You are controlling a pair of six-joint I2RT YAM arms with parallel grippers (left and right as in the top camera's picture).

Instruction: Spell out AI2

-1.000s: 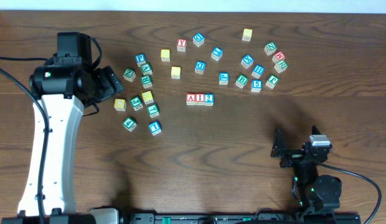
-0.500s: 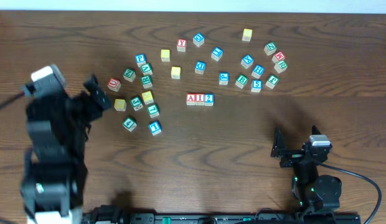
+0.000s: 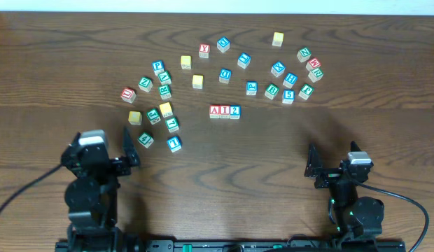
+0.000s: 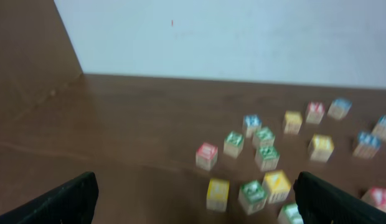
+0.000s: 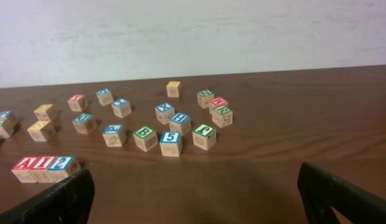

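Three blocks stand touching in a row at the table's middle: a red A, a red I and a blue 2. The row also shows at the lower left of the right wrist view, A, I, 2. My left gripper is open and empty at the near left, well away from the row. In the left wrist view its fingers stand wide apart with several blocks in view between them. My right gripper is open and empty at the near right.
Several loose letter and number blocks lie scattered in an arc behind and left of the row, among them a yellow block, a red block and a blue 5. A white wall rises beyond the table's far edge.
My left arm has pulled back from the left block cluster to the near left edge and now points forward. The A, I, 2 row and my right arm have not moved.
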